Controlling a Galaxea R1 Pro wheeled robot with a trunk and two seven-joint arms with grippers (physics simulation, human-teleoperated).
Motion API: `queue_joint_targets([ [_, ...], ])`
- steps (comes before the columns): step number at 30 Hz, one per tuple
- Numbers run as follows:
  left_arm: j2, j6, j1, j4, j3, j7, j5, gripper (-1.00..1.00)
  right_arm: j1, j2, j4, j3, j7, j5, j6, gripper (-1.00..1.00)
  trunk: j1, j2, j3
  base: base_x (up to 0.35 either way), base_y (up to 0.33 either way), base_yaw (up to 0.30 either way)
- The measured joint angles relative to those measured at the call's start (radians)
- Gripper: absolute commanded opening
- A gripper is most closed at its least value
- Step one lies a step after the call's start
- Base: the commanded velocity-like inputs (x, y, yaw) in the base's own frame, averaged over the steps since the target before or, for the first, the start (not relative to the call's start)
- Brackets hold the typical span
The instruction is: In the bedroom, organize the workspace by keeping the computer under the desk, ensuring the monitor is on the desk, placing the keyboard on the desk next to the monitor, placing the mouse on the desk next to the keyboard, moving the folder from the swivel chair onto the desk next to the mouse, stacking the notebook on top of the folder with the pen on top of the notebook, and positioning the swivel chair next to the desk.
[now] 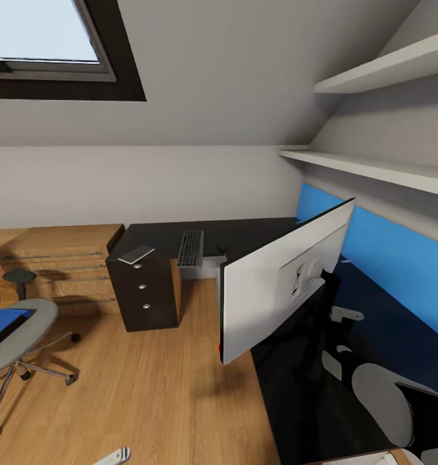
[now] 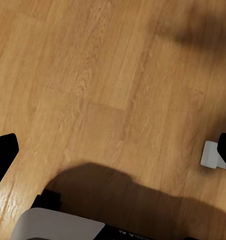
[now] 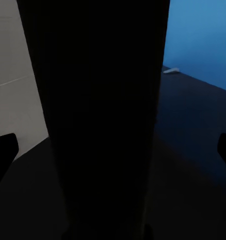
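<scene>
Long L-shaped desk (image 1: 245,231) along the back wall and right side, glossy black, 3-drawer unit (image 1: 143,289) at its left end. Monitor (image 1: 271,284) over the desk's right wing, white back to the camera, tilted, red dot low at its near corner; contact between stand and desk impossible to confirm. Swivel chair (image 1: 15,336) well apart at far left, cut by the frame edge, blue folder (image 1: 6,321) on its seat. Keyboard (image 1: 190,248) flat on the back stretch, small dark object just beside it, too small to name. Flat grey item (image 1: 136,254) atop the drawer unit, identity unclear.

Right gripper (image 3: 113,145): fingers spread wide either side of a dark upright slab, probably the monitor's stand, no pinch visible. Left gripper (image 2: 113,150): fingers spread, over bare wooden floor (image 2: 93,75).

Risks, as judgement: monitor toppling off the inner edge if nudged while tilted; screen facing the wall; slipping on a narrow stand.

Computer, mouse, notebook, pen: not made out.
</scene>
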Motion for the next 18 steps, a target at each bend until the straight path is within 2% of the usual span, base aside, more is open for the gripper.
queue_joint_targets([
  [18,0.0,-0.003,0.0,0.002,-0.001,-0.002,0.0,1.0,0.0,-0.003,0.0,0.0,0.0,0.0,-0.001,1.0,0.0,0.0,0.0,0.029,0.0,0.0],
])
